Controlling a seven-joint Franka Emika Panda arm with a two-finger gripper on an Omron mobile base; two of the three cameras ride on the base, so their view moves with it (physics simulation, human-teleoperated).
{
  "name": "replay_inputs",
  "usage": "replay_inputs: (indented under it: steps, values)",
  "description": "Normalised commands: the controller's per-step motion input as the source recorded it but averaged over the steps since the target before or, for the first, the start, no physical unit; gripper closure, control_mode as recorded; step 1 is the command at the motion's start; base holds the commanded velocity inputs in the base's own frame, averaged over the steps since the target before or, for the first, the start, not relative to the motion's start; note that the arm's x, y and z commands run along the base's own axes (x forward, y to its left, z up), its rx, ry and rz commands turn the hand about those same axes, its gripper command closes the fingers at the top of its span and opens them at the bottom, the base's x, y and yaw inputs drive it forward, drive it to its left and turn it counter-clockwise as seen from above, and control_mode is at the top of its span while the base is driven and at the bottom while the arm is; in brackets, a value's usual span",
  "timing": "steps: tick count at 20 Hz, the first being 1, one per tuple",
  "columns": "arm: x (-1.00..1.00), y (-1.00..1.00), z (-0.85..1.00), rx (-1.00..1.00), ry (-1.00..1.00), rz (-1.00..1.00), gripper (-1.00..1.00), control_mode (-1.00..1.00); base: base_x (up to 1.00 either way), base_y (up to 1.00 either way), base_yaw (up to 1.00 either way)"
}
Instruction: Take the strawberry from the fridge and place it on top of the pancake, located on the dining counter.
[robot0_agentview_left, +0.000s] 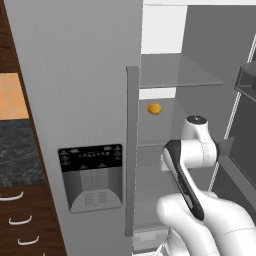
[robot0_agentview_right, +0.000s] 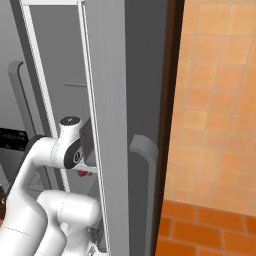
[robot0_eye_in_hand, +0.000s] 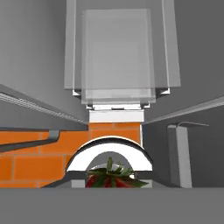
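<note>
Peeking red strawberry (robot0_eye_in_hand: 109, 178) in hand view; possibly red speck (robot0_agentview_right: 82, 173) beside fridge (robot0_agentview_left: 85, 100).

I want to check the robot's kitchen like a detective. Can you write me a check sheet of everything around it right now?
Surface: glass shelves inside the open fridge.
Job's things: strawberry, red with green leaves, right at the hand; a bit of red also shows by the arm.
Clutter: one small orange fruit on a fridge shelf.
Hand: just in front of the open fridge, pointing down; fingertips hidden, so open or shut cannot be told.
Cables: nothing seen.
Surroundings: dispenser panel in the partly open door, wooden drawers, dark counter, orange tiled wall.
</note>
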Motion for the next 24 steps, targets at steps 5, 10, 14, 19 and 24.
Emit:
replay_inputs:
  steps: [5,10,14,19,24]
  values:
    - [-0.05,0.03,0.0,0.0,0.0,0.0,1.0,1.0,-0.36,0.41,-0.09]
    - [0.0,0.0,0.0,0.0,0.0,0.0,1.0,1.0,-0.46,0.62,-0.54]
    - [0.0,0.0,0.0,0.0,0.0,0.0,1.0,1.0,-0.5,0.25,-0.76]
    - [0.0,0.0,0.0,0.0,0.0,0.0,1.0,1.0,-0.85,0.19,-0.71]
    - [0.0,0.0,0.0,0.0,0.0,0.0,1.0,1.0,-0.96,0.19,-0.74]
